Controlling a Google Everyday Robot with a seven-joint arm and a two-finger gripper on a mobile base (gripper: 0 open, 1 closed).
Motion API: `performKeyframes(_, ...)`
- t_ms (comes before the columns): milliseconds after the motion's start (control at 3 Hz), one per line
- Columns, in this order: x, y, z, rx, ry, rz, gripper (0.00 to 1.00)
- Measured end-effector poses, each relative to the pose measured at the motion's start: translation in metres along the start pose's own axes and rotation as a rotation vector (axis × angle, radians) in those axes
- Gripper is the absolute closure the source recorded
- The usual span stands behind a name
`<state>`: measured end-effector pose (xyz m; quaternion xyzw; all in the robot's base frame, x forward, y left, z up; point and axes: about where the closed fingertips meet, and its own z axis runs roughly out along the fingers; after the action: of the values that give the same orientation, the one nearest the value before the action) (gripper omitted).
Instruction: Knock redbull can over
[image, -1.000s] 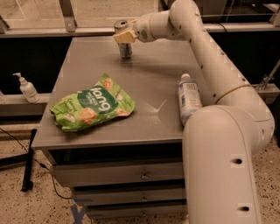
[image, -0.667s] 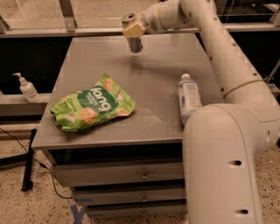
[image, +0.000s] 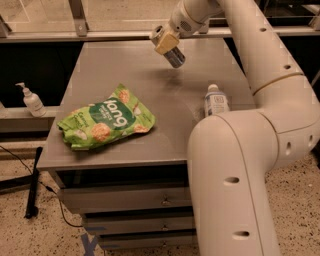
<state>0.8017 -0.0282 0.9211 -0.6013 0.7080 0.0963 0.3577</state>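
Observation:
The redbull can (image: 175, 56), slim, silver and blue, hangs tilted in the air above the back of the grey table (image: 115, 65). Its top end points up and to the left, and its shadow lies on the table beneath it. My gripper (image: 166, 42), with cream-coloured fingers, is shut around the can's upper part. The white arm reaches in from the right and covers the table's right side.
A clear plastic bottle with a white cap (image: 216, 100) lies at the table's right, next to the arm. A green snack bag (image: 107, 122) lies at the front left. A pump bottle (image: 31, 100) stands on a ledge to the left. Drawers (image: 135, 200) are under the table.
The can stood upright at the back of the table with my gripper on it. It has since been lifted off the surface, tilted and carried a little to the right.

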Motion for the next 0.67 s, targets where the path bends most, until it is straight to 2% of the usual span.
performKeyframes(333,0.047,0.024,-0.005,-0.097,0.251,-0.055,1.00)
performKeyframes(667,0.069,0.034,-0.007,-0.154,0.371,-0.093,1.00)
